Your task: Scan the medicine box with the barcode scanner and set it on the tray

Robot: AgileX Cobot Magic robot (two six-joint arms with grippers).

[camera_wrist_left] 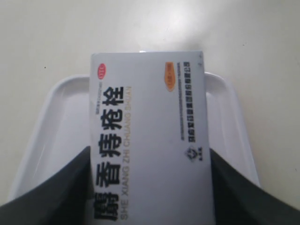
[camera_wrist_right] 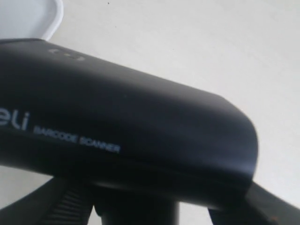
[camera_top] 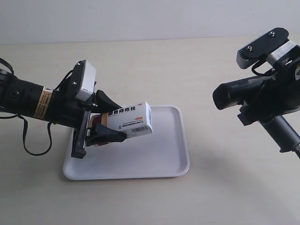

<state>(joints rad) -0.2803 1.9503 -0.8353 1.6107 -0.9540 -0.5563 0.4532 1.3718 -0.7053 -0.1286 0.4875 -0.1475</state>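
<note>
The white medicine box (camera_top: pixel 130 120) with Chinese lettering hangs just above the white tray (camera_top: pixel 173 150), held by its dark red end. My left gripper (camera_top: pixel 108 119), the arm at the exterior view's left, is shut on it. In the left wrist view the medicine box (camera_wrist_left: pixel 150 140) fills the middle between two dark fingers (camera_wrist_left: pixel 51 197), with the tray (camera_wrist_left: pixel 61 122) beneath. The black barcode scanner (camera_top: pixel 236 93) is held off the table at the exterior view's right, head towards the box. My right gripper is shut on the barcode scanner (camera_wrist_right: pixel 122 126), whose handle runs down between the fingers (camera_wrist_right: pixel 61 206).
The tray lies on a plain cream table (camera_top: pixel 154 61). A black cable (camera_top: pixel 28 140) loops under the arm at the exterior view's left. A corner of the tray (camera_wrist_right: pixel 33 18) shows beyond the scanner in the right wrist view.
</note>
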